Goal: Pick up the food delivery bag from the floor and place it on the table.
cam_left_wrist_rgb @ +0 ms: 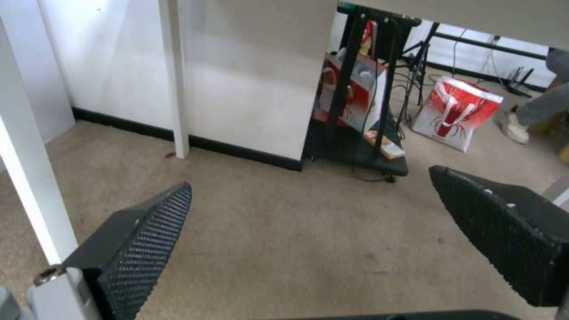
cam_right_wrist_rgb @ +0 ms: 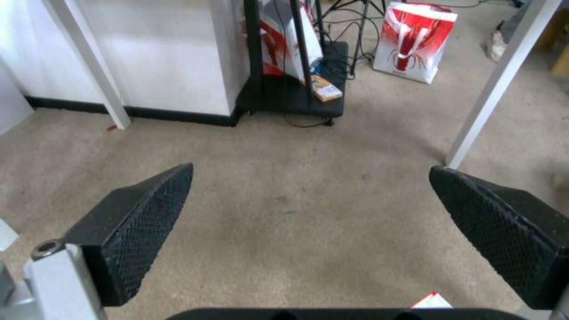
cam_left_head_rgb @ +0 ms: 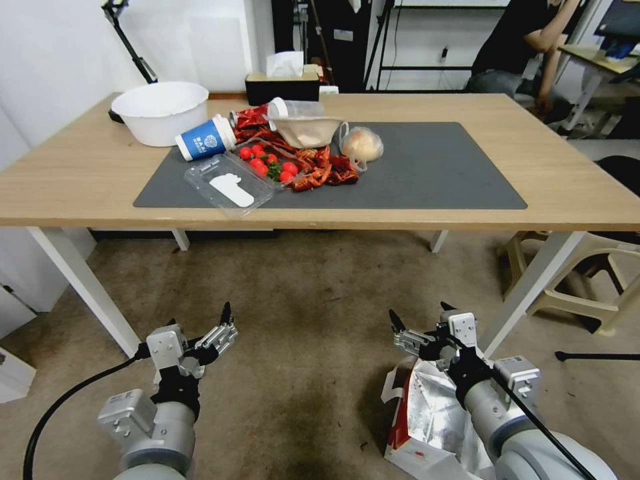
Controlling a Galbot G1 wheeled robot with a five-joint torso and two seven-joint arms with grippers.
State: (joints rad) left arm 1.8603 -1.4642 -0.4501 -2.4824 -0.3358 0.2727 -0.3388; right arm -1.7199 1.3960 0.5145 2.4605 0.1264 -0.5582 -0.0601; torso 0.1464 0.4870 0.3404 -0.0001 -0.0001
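We find both tools, left (cam_left_head_rgb: 215, 331) and right (cam_left_head_rgb: 419, 328), wide open and empty; the food delivery bag (cam_left_head_rgb: 427, 420) lies under the right arm, risking a crushed foil lining on descent.

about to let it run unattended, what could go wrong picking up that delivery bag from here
1. The food delivery bag lies on the floor largely under the right arm, behind the open right gripper, so reaching it looks awkward.
2. Its open top is loose foil, which may crumple or slip in a pinch.
3. The table's grey mat already holds spilled crayfish, tomatoes and a tipped blue cup, so the left half is crowded.
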